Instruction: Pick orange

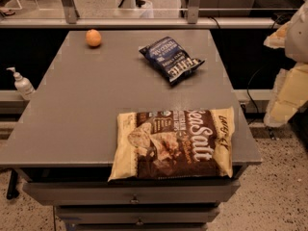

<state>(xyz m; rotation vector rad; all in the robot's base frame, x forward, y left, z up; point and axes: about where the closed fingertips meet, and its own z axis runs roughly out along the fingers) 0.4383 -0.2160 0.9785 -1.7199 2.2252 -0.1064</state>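
Off the right side of the grey surface (82, 100), the robot's arm shows only as a pale, blurred shape against the dark background, rising along the frame's right edge and hanging beside the surface rather than over it. Its hand (288, 100) sits at the lower end of that shape, level with the middle of the surface and well apart from everything lying on it; it is wide open, and it holds nothing that can be made out. The orange (93, 38) rests alone near the far left corner of the surface, diagonally across from the hand. A dark blue snack bag (171, 59) lies at an angle toward the far right, between orange and arm. A large brown and cream chip bag (175, 143) lies flat at the near edge, slightly overhanging the drawers (130, 192) below. A white pump bottle (21, 83) stands on a ledge just left of the surface.
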